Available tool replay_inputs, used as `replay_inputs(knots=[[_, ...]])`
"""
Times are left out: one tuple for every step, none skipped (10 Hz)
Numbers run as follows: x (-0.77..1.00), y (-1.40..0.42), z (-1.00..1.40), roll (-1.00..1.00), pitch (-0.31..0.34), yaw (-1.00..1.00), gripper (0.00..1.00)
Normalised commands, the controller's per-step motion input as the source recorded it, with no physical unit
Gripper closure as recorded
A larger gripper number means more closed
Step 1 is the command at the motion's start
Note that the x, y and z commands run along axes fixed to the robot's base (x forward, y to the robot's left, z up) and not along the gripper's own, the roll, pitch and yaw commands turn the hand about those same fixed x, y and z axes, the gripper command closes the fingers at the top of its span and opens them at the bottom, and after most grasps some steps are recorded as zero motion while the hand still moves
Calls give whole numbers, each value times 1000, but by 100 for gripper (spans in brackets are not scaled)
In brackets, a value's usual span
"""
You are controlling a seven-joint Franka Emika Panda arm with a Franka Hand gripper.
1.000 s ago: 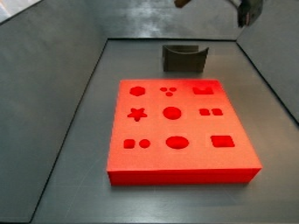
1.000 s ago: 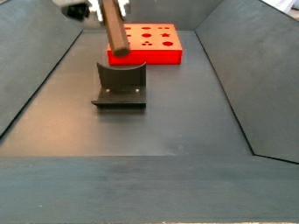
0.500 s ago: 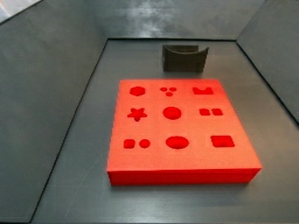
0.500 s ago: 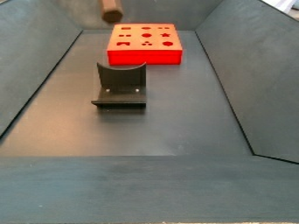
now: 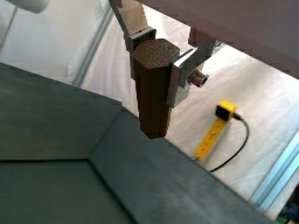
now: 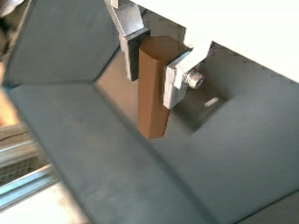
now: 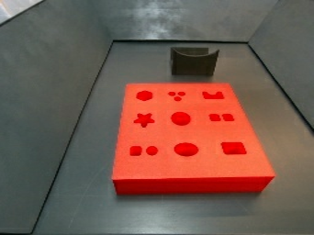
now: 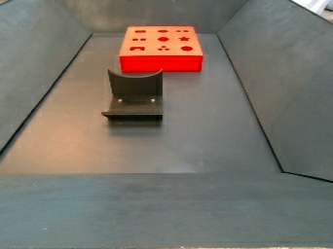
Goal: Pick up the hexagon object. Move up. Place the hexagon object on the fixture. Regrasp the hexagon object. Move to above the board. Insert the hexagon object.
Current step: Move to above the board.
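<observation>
- So the gripper was pinching the hexagon object near its top end, one silver finger pressed on each side, as both wrist views showed.
- Most of the brown peg hung down below the fingers. Held that way, I think, its free end could go into something first.
- The peg looked straight between the dark pads, not tipped to one side. That would help it sit well when put down.
- Neither side view showed the gripper or the peg. My guess was that the hand was up high, above what those cameras could see.
- Far under the hand, the fixture stood on the grey floor with nothing in its curved notch. It also showed in the other side view.
- The board lay flat near the fixture, not touching it. Every shaped hole was empty, so the hexagon hole was waiting for the peg.
- The board sat just past the fixture in a side view.
- I judged that the pick up and the move up were done. The next job looked like lowering the peg into the hexagon hole.
- The hand would need to come down slowly and line up well, or the peg could bump the edge and slip.
</observation>
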Motion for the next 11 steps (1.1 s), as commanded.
replay_inputs(knots=[[-556, -1000, 137, -1000, -200, -113, 100], [-571, -1000, 139, -1000, -210, -133, 100], [-580, -1000, 143, -1000, -208, -146, 100], [-603, -1000, 142, -1000, -206, -164, 100], [-615, -1000, 143, -1000, -206, -172, 100], [-655, -1000, 147, -1000, -207, -184, 100], [-681, -1000, 146, -1000, -205, -190, 100], [-675, -923, 143, -1000, -212, -196, 100], [-496, -611, 92, -1000, -213, -196, 100], [-281, -262, 40, -944, -198, -177, 100], [-167, -100, 18, -733, -147, -123, 100]])
